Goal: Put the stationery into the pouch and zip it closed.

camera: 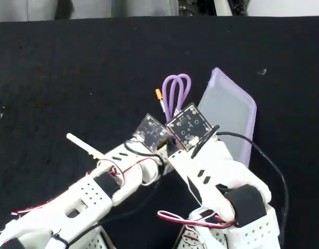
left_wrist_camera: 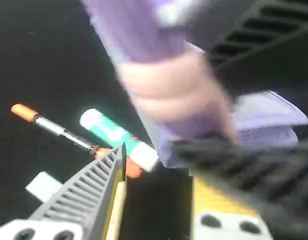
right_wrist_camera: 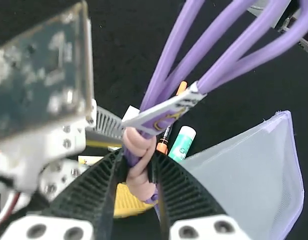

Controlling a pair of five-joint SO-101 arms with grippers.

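The right gripper [right_wrist_camera: 138, 167] is clenching the purple cord with the peach band. The left gripper's [camera: 163, 151] jaws are standing part open. The green-and-white glue stick [left_wrist_camera: 118, 139] and the orange-capped pen [left_wrist_camera: 53, 127] are lying outside the pouch, just beside it, on the black table [camera: 71, 78]. Loading and zipping are both remaining.

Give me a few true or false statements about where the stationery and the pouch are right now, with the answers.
1. The right gripper has its jaws shut on the purple cord. True.
2. The glue stick is inside the pouch. False: it lies outside, beside the pouch.
3. The orange-capped pen lies next to the glue stick. True.
4. The pouch is solid red. False: it is translucent purple.
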